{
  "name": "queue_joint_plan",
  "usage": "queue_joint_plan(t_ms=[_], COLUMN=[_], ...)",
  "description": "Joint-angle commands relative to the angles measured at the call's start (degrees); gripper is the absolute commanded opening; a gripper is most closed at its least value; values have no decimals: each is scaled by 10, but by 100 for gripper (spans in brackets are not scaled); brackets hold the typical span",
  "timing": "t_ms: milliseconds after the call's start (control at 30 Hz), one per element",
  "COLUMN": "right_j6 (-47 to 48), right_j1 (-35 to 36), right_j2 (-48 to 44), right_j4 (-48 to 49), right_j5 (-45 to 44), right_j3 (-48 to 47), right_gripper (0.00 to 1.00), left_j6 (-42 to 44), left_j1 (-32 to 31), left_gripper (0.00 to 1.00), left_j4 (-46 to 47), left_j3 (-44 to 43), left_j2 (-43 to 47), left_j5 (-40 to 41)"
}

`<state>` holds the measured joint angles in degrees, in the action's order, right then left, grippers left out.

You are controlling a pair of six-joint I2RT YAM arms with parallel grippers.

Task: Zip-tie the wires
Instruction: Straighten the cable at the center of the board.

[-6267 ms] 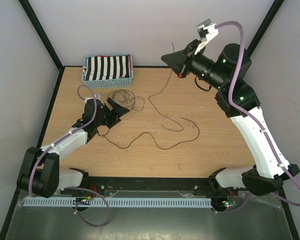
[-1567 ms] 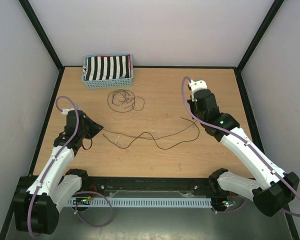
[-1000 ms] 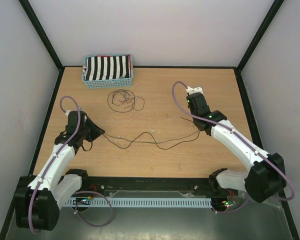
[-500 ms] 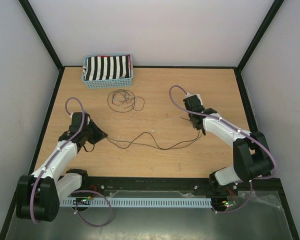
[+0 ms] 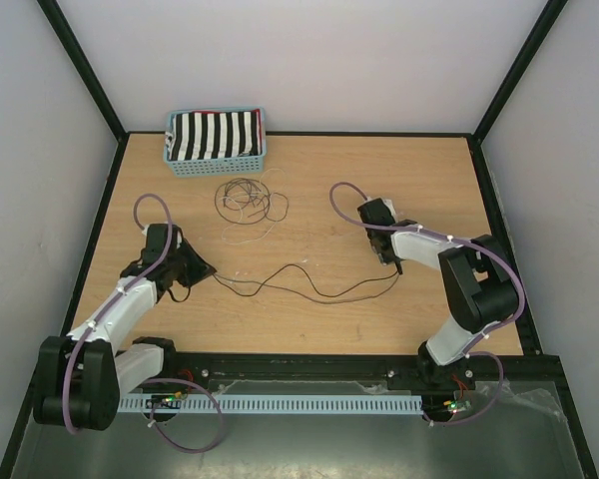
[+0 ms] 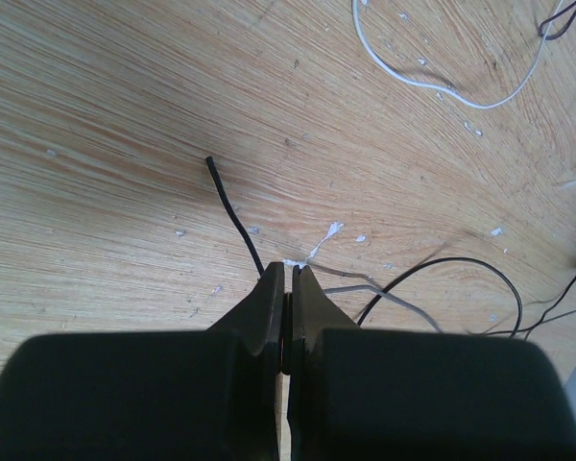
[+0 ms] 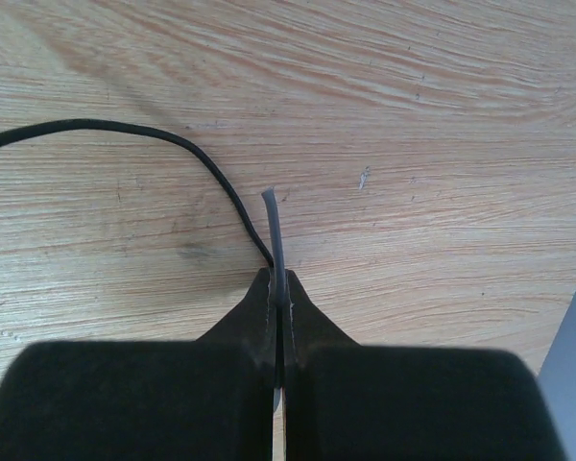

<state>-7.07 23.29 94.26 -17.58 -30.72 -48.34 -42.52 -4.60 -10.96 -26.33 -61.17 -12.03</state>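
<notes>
Pale wood-grain tabletop (image 5: pixel 309 329), matte, flecked with white crumbs, boxed in by plain walls (image 5: pixel 309 60) and black frame posts (image 5: pixel 85 70). Wires (image 5: pixel 248 203): hair-thin, dark and pale grey, one loose tangle just in front of the blue mesh basket (image 5: pixel 220 165) of striped cloth (image 5: pixel 215 135), one long slack run across mid-tabletop. Left end effector (image 5: pixel 205 269) pinched tight on one end of that run, right end effector (image 5: pixel 391 264) on the other, grey tip poking out. Bare wood toward the far right corner and near edge.
</notes>
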Motion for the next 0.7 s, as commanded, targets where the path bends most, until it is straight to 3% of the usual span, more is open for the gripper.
queue_joint_plan(t_ms=[0,67,233,667], right_j6=[-9,-6,-5,0], right_j1=[-6,-6,-7,-7], right_j2=[8,5,-27,-80], right_j4=[19,19,12,-28], right_j5=[15,20,48,93], right_j3=[10,8,1,-23], right_gripper=[0,0,19,29], left_j6=[12,14,14,14], left_j1=[-2,-2,-2,-3], left_gripper=[0,1,2,14], left_j4=[13,13,14,16], left_j3=[2,2,-1,-8], left_j2=[-2,-3,-6,-14], left_j5=[2,4,4,-4])
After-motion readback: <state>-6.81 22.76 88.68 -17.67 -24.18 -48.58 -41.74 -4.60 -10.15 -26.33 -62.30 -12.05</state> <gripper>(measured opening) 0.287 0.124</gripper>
